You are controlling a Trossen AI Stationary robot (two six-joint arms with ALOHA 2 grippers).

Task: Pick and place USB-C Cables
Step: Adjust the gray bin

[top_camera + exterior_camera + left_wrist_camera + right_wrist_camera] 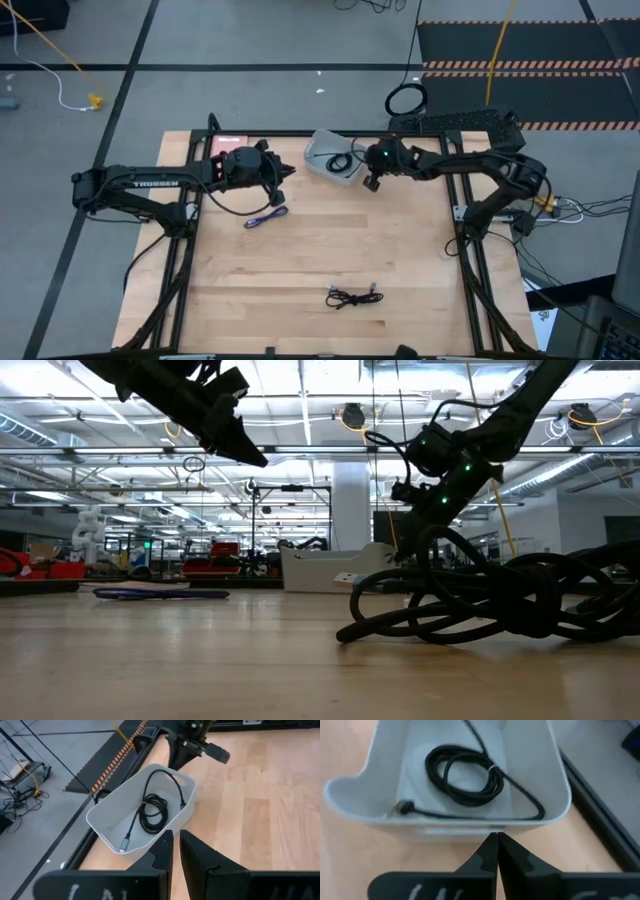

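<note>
A white tray (318, 150) stands near the table's far edge and holds one coiled black USB-C cable (152, 812) (465, 775). A blue-purple cable (265, 218) lies on the wood left of centre, showing in the low view as a flat loop (160, 594). Another black cable (353, 296) lies near the near edge and looms large in the low view (480, 600). My left gripper (290, 172) (176, 845) hovers shut just left of the tray, above the table. My right gripper (371, 183) (497, 840) hovers shut at the tray's right side, over its wall (470, 827).
A black ring-shaped coil (406, 99) and a long yellow cord (500, 40) lie on the floor beyond the far edge. A dark keyboard-like object (455, 125) sits at the far right corner. Bare wood spreads across the table's middle (330, 240).
</note>
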